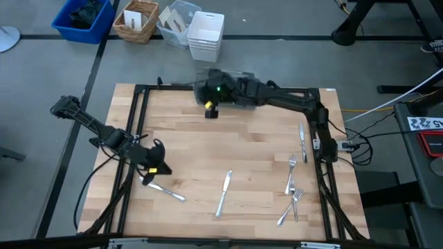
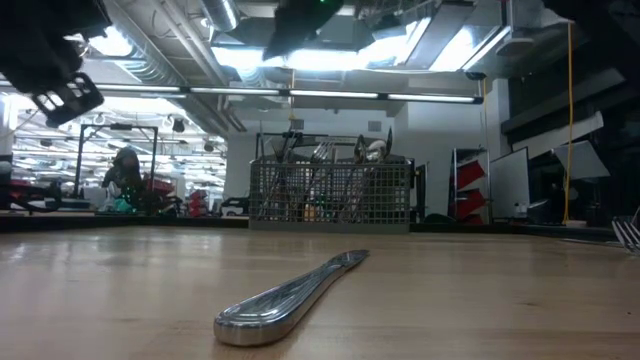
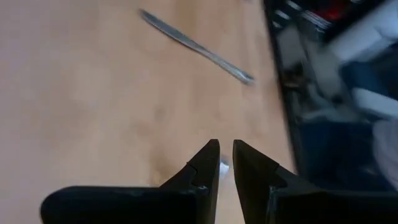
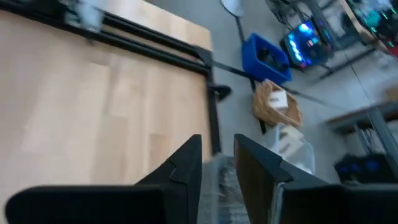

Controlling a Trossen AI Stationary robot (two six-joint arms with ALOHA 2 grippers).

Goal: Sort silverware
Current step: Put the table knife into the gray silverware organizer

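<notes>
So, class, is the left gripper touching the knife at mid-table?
Apart: the high view shows bare wood between the left gripper and the knife.

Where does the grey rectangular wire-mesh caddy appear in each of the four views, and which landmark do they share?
High view: the caddy is mid far table edge, mostly under the right arm.
Low view: centre, upright at the far edge.
Left wrist view: not in it.
Right wrist view: blurred, just beyond the right gripper.
Shared landmark: the light wooden table top.

caddy (image 1: 220, 81) hidden under right arm, its contents (image 2: 322, 152) — too small to tell
</notes>
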